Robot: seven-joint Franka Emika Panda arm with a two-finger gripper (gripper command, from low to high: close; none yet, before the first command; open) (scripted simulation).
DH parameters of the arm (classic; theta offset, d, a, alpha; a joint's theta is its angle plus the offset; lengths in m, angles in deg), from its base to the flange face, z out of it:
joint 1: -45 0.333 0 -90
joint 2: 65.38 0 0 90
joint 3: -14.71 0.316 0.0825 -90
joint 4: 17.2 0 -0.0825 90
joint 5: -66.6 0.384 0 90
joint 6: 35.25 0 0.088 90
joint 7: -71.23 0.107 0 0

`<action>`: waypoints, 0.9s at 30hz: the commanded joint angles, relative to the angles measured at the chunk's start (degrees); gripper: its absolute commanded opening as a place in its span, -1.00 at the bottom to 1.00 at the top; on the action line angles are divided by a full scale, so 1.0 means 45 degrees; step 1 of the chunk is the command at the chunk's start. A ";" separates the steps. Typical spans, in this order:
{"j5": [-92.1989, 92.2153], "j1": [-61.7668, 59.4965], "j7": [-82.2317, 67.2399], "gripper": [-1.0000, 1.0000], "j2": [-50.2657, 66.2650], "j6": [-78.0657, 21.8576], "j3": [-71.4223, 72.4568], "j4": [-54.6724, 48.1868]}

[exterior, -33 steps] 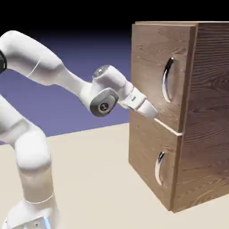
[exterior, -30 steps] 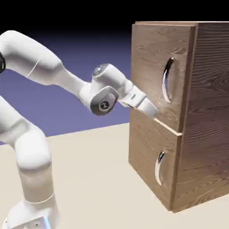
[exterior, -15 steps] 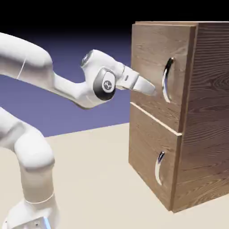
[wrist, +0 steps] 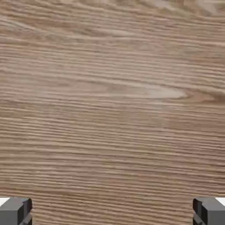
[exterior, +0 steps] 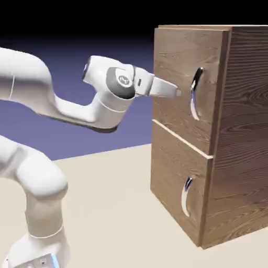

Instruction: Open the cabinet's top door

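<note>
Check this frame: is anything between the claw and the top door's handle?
Nothing: in the exterior view the open claw sits just left of the handle, only bare door wood behind the gap.

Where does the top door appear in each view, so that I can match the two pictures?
Exterior view: top door is at upper right, on the cabinet's front, above the seam.
Hand view: its wood grain fills the picture; no handle shows.
Shared landmark: the open pincer, facing the door.

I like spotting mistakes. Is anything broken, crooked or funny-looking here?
Nothing stands out. The cabinet stands straight. The top door and the lower door look shut and level, and both silver handles look whole. The gripper is open, pointing at the top door beside its handle, holding nothing.
</note>
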 commanded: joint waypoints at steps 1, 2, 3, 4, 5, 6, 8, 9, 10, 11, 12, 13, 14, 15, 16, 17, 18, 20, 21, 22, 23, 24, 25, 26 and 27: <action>-0.0554 0.0113 0.0418 0.00 -0.0106 0.0011 -0.0171 -0.0064; -0.1108 0.0225 0.0835 0.00 -0.0212 0.0022 -0.0341 -0.0128; -0.1662 0.0337 0.1253 0.00 -0.0318 0.0033 -0.0512 -0.0192; -0.2216 0.0449 0.1670 0.00 -0.0424 0.0044 -0.0682 -0.0257; -0.2769 0.0562 0.2087 0.00 -0.0530 0.0055 -0.0853 -0.0321; -0.3323 0.0674 0.2505 0.00 -0.0637 0.0066 -0.1023 -0.0385; -0.4431 0.0899 0.3340 0.00 -0.0849 0.0088 -0.1364 -0.0513; -0.4984 0.1011 0.3757 0.00 -0.0955 0.0099 -0.1535 -0.0577; -0.5538 0.1123 0.4174 0.00 -0.1061 0.0111 -0.1706 -0.0641; -0.6092 0.1236 0.4592 0.00 -0.1167 0.0122 -0.1876 -0.0706; -0.6645 0.1348 0.5009 0.00 -0.1273 0.0133 -0.2047 -0.0770; -0.7199 0.1460 0.5426 0.00 -0.1379 0.0144 -0.2217 -0.0834; -0.7753 0.1573 0.5844 0.00 -0.1485 0.0155 -0.2388 -0.0898; -0.8307 0.1685 0.6261 0.00 -0.1591 0.0166 -0.2558 -0.0962; -0.8860 0.1797 0.6679 0.00 -0.1697 0.0177 -0.2729 -0.1026; -0.9414 0.1910 0.7096 0.00 -0.1803 0.0188 -0.2899 -0.1090; -0.9968 0.2022 0.7513 0.00 -0.1909 0.0199 -0.3070 -0.1155; -1.1075 0.2247 0.8348 0.00 -0.2122 0.0221 -0.3411 -0.1283; -1.1629 0.2359 0.8765 0.00 -0.2228 0.0232 -0.3581 -0.1347; -1.2183 0.2471 0.9183 0.00 -0.2334 0.0243 -0.3752 -0.1411; -1.2736 0.2584 0.9600 0.00 -0.2440 0.0254 -0.3922 -0.1475; -1.3290 0.2696 1.0018 0.00 -0.2546 0.0265 -0.4093 -0.1539; -1.3844 0.2808 1.0435 0.00 -0.2652 0.0276 -0.4263 -0.1604; -1.4398 0.2921 1.0852 0.00 -0.2758 0.0287 -0.4434 -0.1668; -1.4888 0.3020 1.1222 0.00 -0.2852 0.0297 -0.4585 -0.1724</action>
